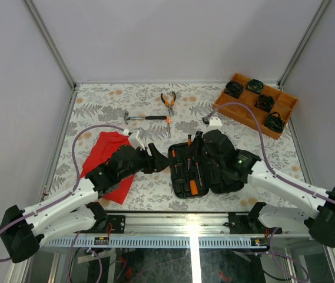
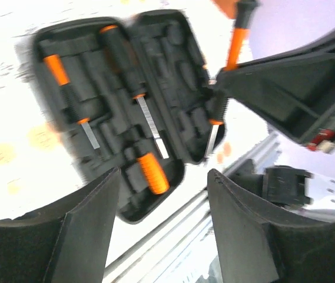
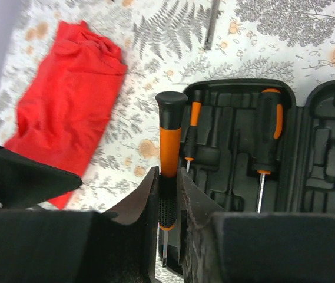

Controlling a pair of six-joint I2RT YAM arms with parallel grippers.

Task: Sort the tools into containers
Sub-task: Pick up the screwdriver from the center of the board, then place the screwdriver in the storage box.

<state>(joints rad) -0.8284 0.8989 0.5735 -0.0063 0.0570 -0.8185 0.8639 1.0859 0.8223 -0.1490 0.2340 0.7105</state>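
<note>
1. Step in hand, as I judge it: loading a screwdriver into the case. The right gripper (image 3: 168,178) is clenched on a slim orange-and-black screwdriver (image 3: 170,135), pinching its lower black grip with the cap end sticking out past the fingers. It is held at the edge of the open tool case (image 3: 326,165).
2. The left gripper (image 2: 162,177) is released, jaws apart with nothing between them, hovering just left of the case.
3. Next move likely calls for lining the shaft up with a free moulded slot, lowering, pressing it in and letting go. The slots look narrow, so the angle matters.
4. The case is black, lies open and flat mid-table near the arms, and has several screwdrivers seated.
5. The hammer (image 1: 146,118) and pliers (image 1: 168,101) lie on the table beyond the case, not yet sorted.
</note>
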